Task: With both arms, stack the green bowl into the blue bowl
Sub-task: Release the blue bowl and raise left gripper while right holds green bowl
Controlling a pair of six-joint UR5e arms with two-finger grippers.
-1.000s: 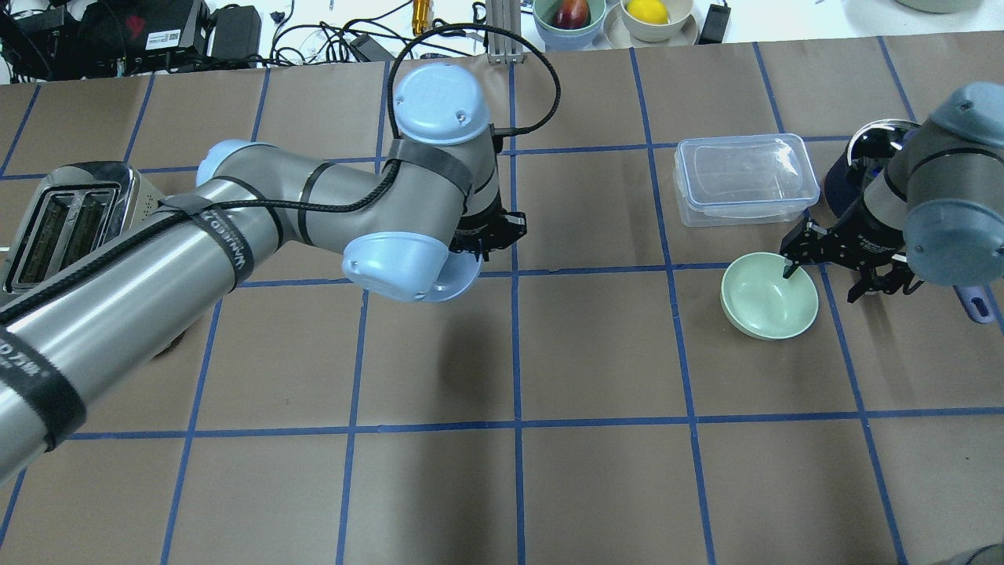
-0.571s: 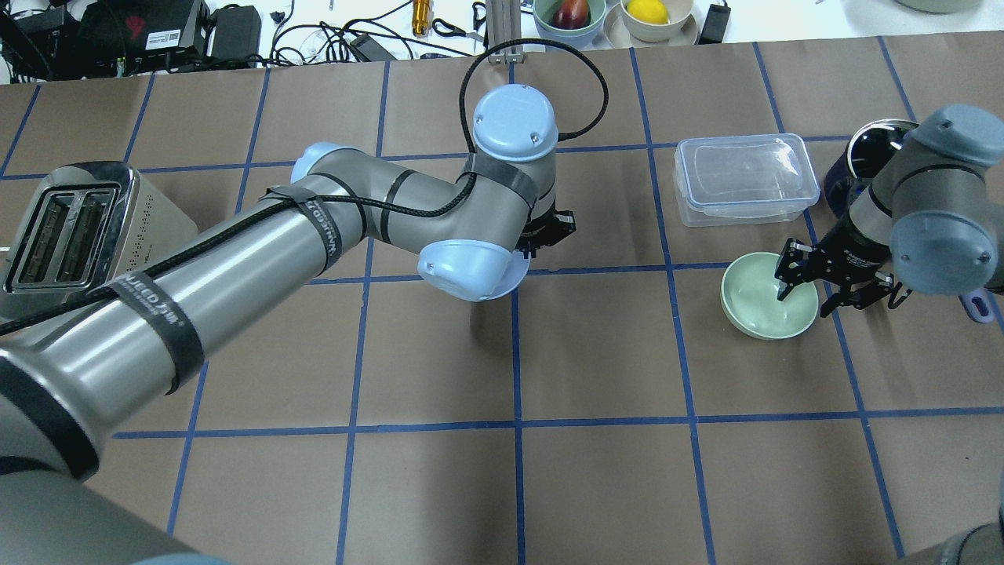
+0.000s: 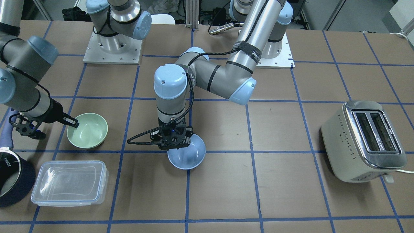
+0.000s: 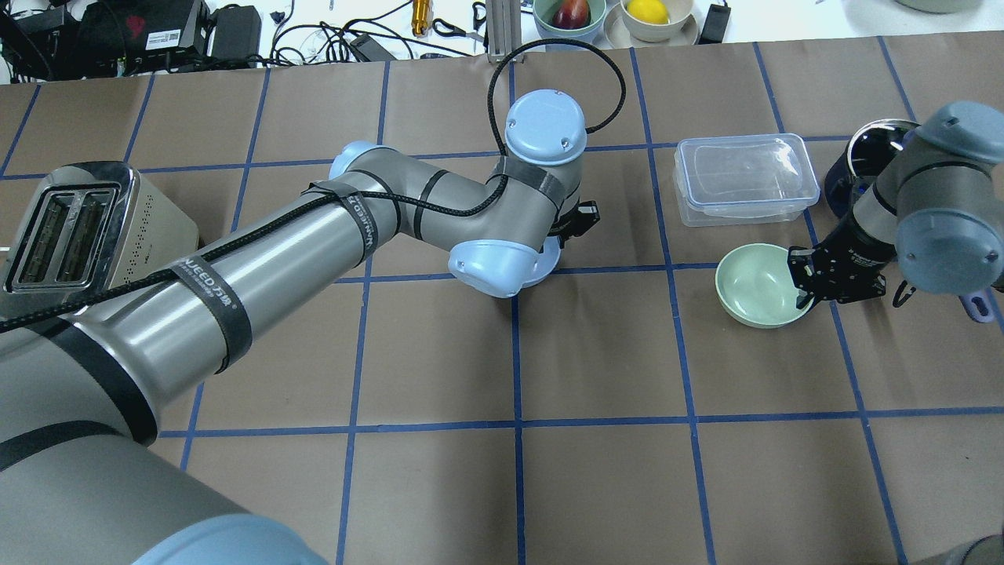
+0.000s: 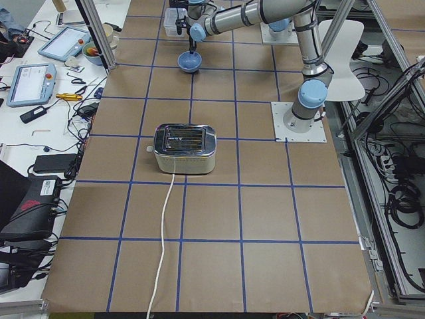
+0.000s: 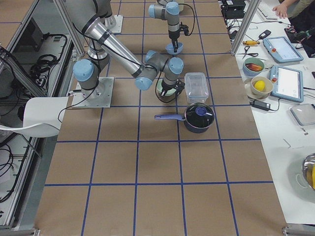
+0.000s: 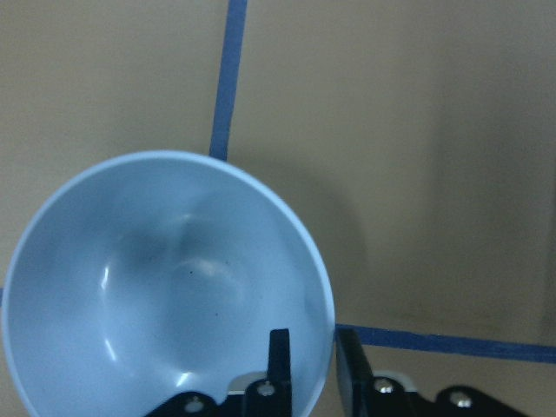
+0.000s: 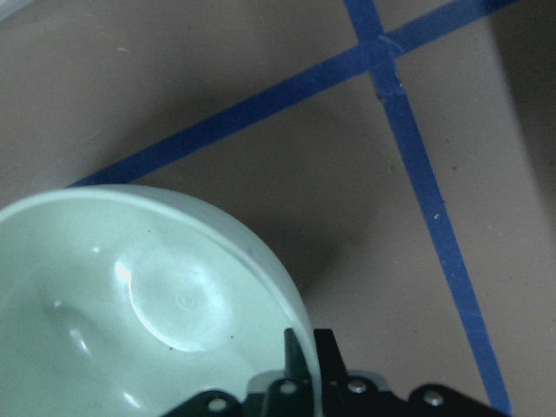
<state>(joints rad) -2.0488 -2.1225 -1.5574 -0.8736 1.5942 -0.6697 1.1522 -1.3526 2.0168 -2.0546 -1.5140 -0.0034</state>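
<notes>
The blue bowl [image 3: 190, 155] is at my left gripper [image 3: 174, 137], which is opening to let go of its rim near the table's middle. The left wrist view shows one finger inside the blue bowl [image 7: 165, 287] and one outside, my left gripper [image 7: 308, 365] letting go of the rim. From overhead only an edge of the blue bowl [image 4: 549, 263] shows under the wrist. The green bowl [image 4: 757, 294] is to the right, and my right gripper [image 4: 802, 294] is shut on its near rim. The right wrist view shows the green bowl [image 8: 130, 304] pinched by my right gripper [image 8: 311, 352]. I cannot tell whether it is lifted.
A clear lidded container [image 4: 745, 180] lies just behind the green bowl. A dark navy saucepan [image 4: 863, 157] stands at the far right, partly behind my right arm. A toaster [image 4: 70, 224] stands at the left. Bowls with fruit [image 4: 569, 16] sit beyond the table's back edge.
My left arm has carried the blue bowl to the right, towards the table's middle. My right gripper, open with one finger in the green bowl, has shut on its rim.
</notes>
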